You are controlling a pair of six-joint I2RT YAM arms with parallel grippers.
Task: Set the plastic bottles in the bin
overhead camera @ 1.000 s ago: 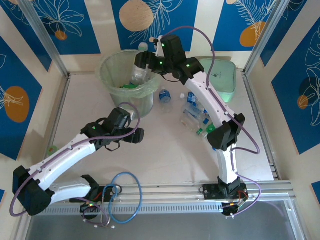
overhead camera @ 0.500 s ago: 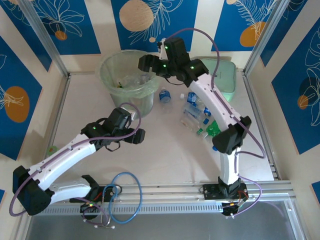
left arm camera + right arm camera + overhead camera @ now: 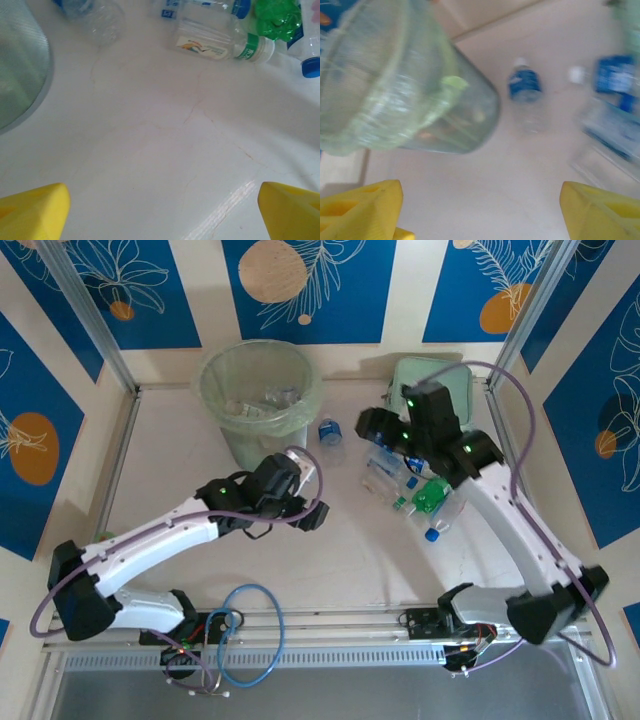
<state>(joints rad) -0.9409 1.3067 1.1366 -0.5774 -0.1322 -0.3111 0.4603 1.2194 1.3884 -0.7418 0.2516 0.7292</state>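
The bin (image 3: 258, 390), a pale green lined bucket, stands at the back left with bottles inside. Loose plastic bottles lie right of it: one with a blue label (image 3: 330, 432), a clear cluster (image 3: 388, 476) and a green one (image 3: 432, 497). My right gripper (image 3: 368, 426) hovers open between the bin and the cluster, and its view shows the bin (image 3: 395, 90) and the blue-labelled bottle (image 3: 525, 85) ahead of its empty gripper (image 3: 480, 210). My left gripper (image 3: 312, 508) is open over bare table (image 3: 162, 215), facing a green-capped clear bottle (image 3: 220, 45).
A mint green square case (image 3: 452, 400) sits at the back right, partly under the right arm. A blue cable loop (image 3: 250, 630) lies near the arm bases. A metal frame rail (image 3: 520, 470) borders the table's right side.
The right gripper let a bottle drop into the bin, then swung right and nearer, to above the loose bottles. The left arm reached right, toward the cluster.
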